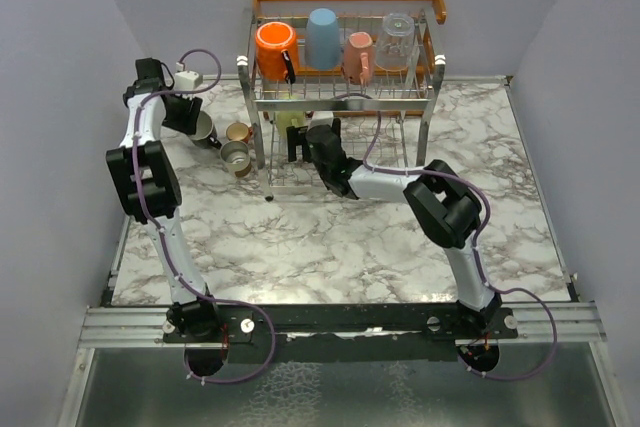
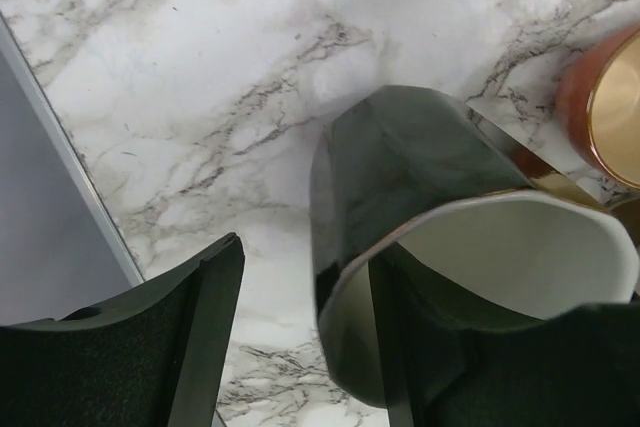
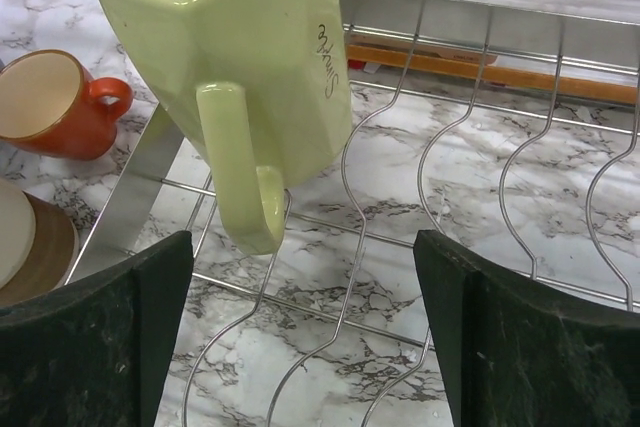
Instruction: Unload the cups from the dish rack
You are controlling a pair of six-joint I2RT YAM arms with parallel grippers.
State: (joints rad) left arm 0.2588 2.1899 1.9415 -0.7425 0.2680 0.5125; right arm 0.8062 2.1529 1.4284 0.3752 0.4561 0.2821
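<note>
**Five cups in the rack, three out on the table**

The dish rack [image 1: 432, 67] stands at the far middle of the marble table [image 1: 330, 247]. Its upper tier holds four cups in a row. From left to right these are an orange mug [image 1: 274, 48], a light blue cup [image 1: 322, 37], a pink mug [image 1: 358, 55] and a clear glass [image 1: 397, 41].

The lower tier holds one pale yellow mug [image 3: 240, 57] at its left end. It leans on the wavy wires with its base uppermost and its handle turned toward the near side. The right gripper [image 3: 300, 332] reaches into this tier with its jaws spread wide. The yellow mug sits just beyond the fingers and touches neither of them.

Three cups are on the table to the left of the rack. A small orange-red cup [image 3: 60, 107] with a cream inside stands upright. A tan cup [image 1: 236, 157] sits just nearer than it.

Farther left is a black mug [image 2: 420, 167] with a white inside, at the left gripper [image 2: 300, 297]. One finger [image 2: 430, 357] is inside the mug's mouth. The other finger [image 2: 190, 337] is outside, with bare marble showing between it and the mug wall. These jaws are parted and are not pinching the wall.
</note>
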